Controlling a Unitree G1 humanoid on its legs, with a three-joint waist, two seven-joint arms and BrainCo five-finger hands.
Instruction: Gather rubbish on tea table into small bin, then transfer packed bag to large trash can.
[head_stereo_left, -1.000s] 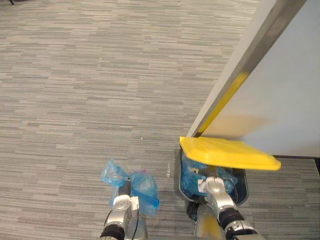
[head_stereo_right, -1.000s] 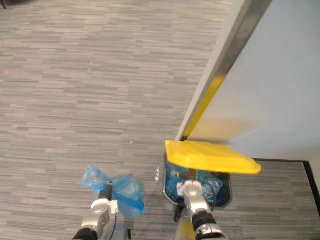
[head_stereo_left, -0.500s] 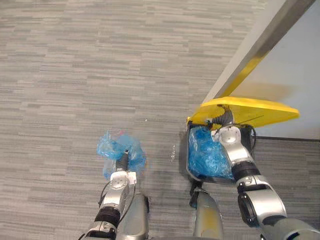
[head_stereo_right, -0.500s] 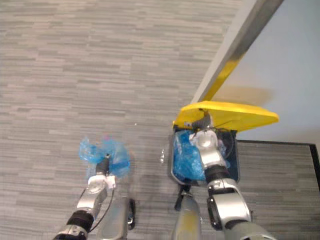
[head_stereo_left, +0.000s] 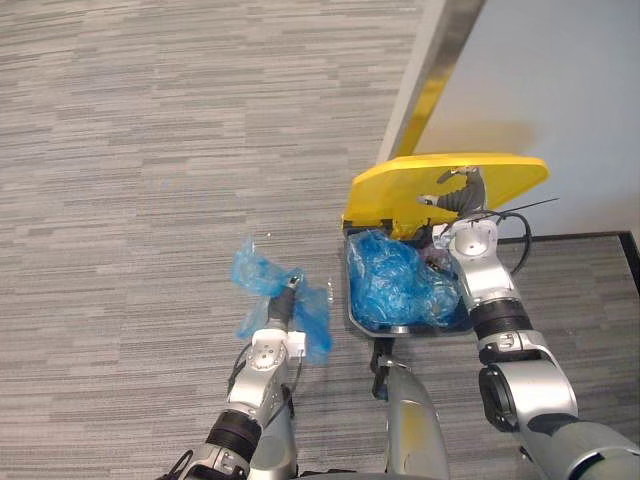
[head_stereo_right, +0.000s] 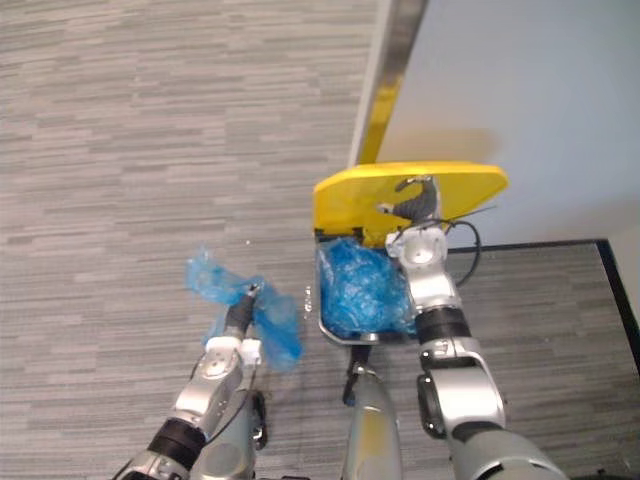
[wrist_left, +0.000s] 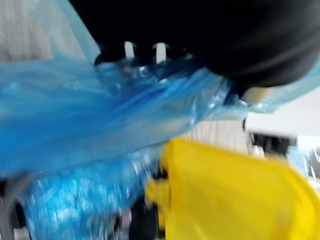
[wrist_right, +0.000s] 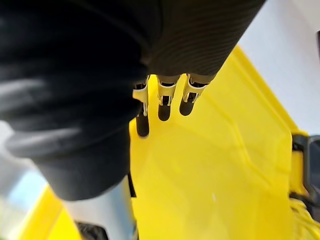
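The large trash can (head_stereo_left: 352, 300) stands on the carpet by a wall, lined with crumpled blue plastic (head_stereo_left: 395, 285). Its yellow lid (head_stereo_left: 400, 190) is tipped up almost upright. My right hand (head_stereo_left: 462, 205) rests against the lid's underside, and the fingers (wrist_right: 162, 95) lie straight on the yellow surface (wrist_right: 210, 160). To the left of the can my left hand (head_stereo_left: 272, 340) is shut on the packed blue bag (head_stereo_left: 262, 282), which hangs above the floor. Up close the bag (wrist_left: 100, 110) bunches under that hand, and the yellow lid (wrist_left: 225, 195) lies beyond it.
A pale wall panel (head_stereo_left: 560, 90) with a metal edge (head_stereo_left: 440, 40) and a yellow strip (head_stereo_left: 428, 100) rises right behind the can. Grey striped carpet (head_stereo_left: 150, 150) stretches to the left and ahead. A dark skirting line (head_stereo_left: 590, 237) runs at the right.
The yellow lid has swung from partly raised to nearly upright under my right hand. My left hand has brought the blue bag closer to the can. The camera has shifted too.
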